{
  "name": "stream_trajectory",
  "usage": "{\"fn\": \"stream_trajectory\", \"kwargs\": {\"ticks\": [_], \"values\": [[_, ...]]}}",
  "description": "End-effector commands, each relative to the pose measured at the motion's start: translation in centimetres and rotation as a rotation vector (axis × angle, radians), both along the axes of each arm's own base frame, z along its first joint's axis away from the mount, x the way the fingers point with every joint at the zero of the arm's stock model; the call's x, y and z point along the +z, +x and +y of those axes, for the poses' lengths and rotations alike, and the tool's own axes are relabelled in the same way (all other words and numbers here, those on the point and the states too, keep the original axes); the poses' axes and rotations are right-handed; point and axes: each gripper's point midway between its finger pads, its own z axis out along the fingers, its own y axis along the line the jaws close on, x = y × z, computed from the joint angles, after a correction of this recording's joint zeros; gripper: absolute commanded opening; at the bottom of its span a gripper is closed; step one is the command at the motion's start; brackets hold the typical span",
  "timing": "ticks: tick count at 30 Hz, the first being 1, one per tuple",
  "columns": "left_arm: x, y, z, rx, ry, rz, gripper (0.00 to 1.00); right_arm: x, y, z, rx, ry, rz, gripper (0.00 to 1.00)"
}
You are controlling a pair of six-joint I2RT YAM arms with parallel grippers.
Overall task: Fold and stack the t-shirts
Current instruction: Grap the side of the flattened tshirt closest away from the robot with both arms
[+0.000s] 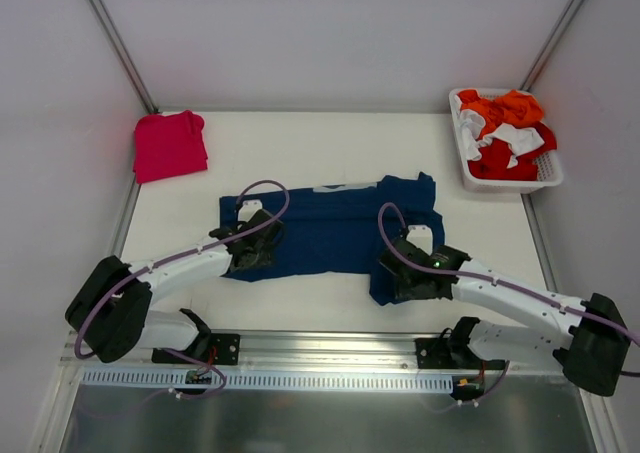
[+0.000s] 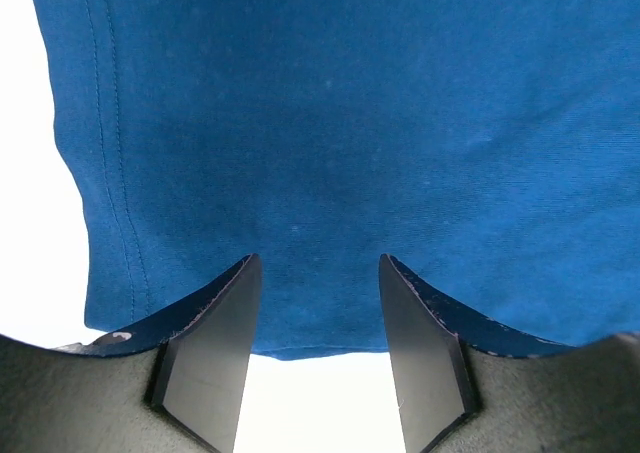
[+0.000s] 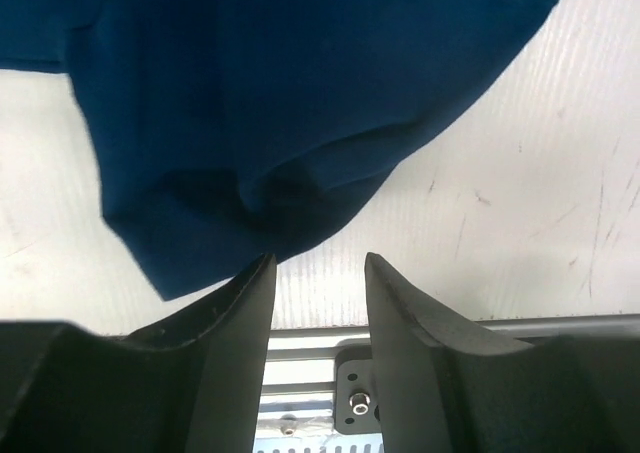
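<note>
— What did your left wrist camera give you?
— I saw the navy t-shirt (image 2: pixel 350 123) filling nearly the whole view, lying flat, with a stitched hem running down its left side.
— And the left gripper (image 2: pixel 318 263)?
— Its jaws stood apart, the dark fingers (image 2: pixel 210 363) either side of the cloth's near edge. White table (image 2: pixel 35 273) showed at the left and between them. I couldn't tell whether they touched the cloth.

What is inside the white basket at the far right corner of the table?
Orange, red and white clothes fill the basket; whatever lies beneath them is covered.
</note>
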Motion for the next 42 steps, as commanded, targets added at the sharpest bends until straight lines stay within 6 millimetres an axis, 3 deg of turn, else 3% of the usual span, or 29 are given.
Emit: {"fn": "stream_trajectory", "kwargs": {"ticks": [1,13,21,28,35,42], "values": [[-0.7,0.0,0.3,0.023,0.022,0.008,0.51,-0.4,0.1,-0.8,-0.063,-0.064,-0.015,0.45],[-0.3,0.0,1.9,0.092,0.08,-0.014,0.51,-2.2,1.5,1.8,-0.041,-0.132,0.015,0.45],[3.3,0.1,2.6,0.114,0.077,-0.07,0.5,-1.3,2.0,1.8,-0.038,-0.138,-0.011,0.47],[5.0,-0.7,4.5,0.167,0.131,-0.084,0.48,-1.9,2.5,2.5,-0.017,-0.164,0.003,0.48],[3.1,-3.1,6.2,0.223,0.208,0.013,0.49,-2.1,3.0,4.1,0.024,-0.11,-0.001,0.48],[1.8,-3.2,6.6,0.242,0.268,0.054,0.48,-2.1,2.7,3.4,0.021,-0.108,-0.013,0.48]]}}
